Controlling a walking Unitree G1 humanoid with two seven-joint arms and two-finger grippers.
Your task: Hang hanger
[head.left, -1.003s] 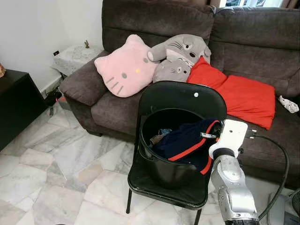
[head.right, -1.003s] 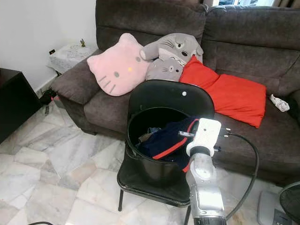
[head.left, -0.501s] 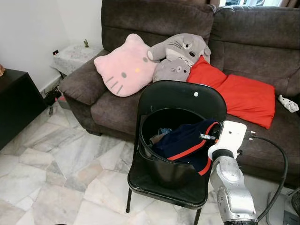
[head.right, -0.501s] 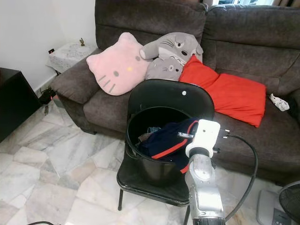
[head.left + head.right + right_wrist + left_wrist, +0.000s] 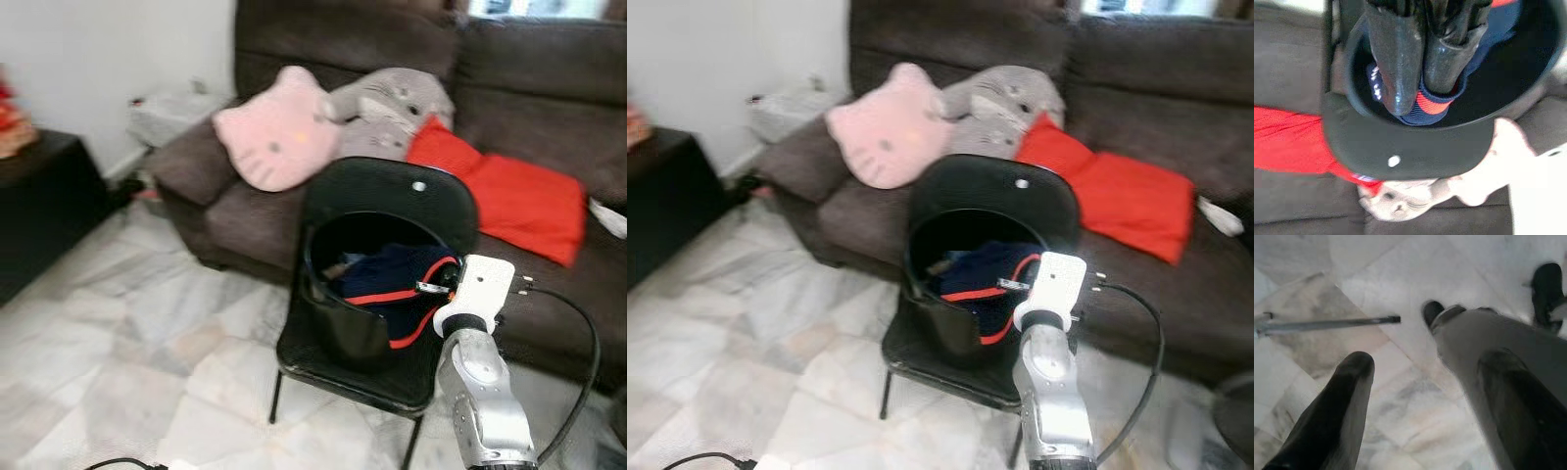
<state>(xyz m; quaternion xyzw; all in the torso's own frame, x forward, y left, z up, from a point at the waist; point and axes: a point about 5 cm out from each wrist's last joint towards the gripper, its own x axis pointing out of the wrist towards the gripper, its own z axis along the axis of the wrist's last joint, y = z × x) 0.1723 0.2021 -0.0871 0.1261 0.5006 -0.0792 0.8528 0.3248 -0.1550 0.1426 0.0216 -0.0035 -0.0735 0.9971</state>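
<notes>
My right claw [image 5: 1418, 93] pinches the navy garment with red trim [image 5: 392, 289] in the black round bucket [image 5: 338, 328] at 12 o'clock; I see no hanger, so tugging could tip the bucket off the black chair [image 5: 392, 201].

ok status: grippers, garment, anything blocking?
Right gripper shut on navy-and-red garment inside black bucket on black chair. Left gripper open, idle over floor. No hanger in sight; sofa close behind.
</notes>
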